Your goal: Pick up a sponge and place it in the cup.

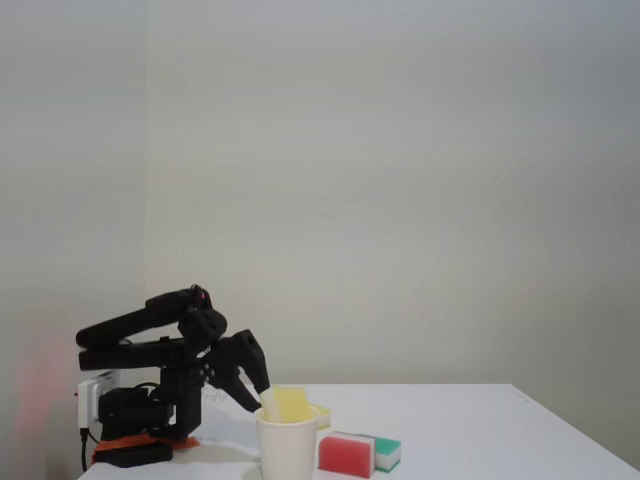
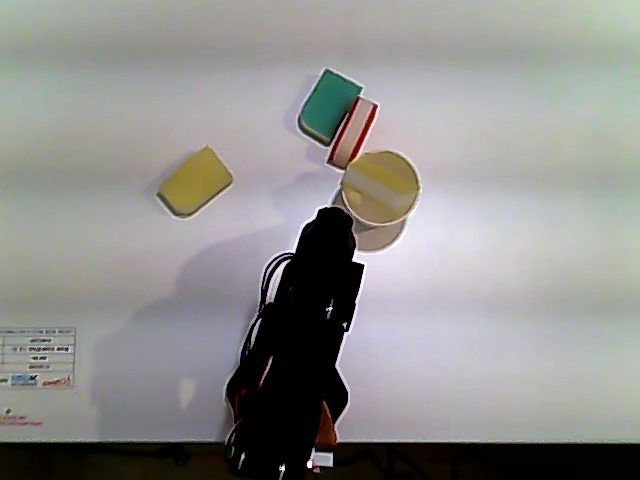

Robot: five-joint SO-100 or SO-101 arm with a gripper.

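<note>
Sponge (image 1: 291,403): stands in the cup (image 1: 288,452), top above the rim.
Gripper (image 1: 262,392): beside sponge; jaws' state unclear.

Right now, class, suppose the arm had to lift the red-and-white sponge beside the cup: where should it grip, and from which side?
Grip the red-and-white sponge across its narrow thickness, coming down from above. In the other view it stands on edge as a thin strip, between the green sponge and the cup. The green sponge crowds one of its flat faces, so this is a tight grasp on that side.
</note>
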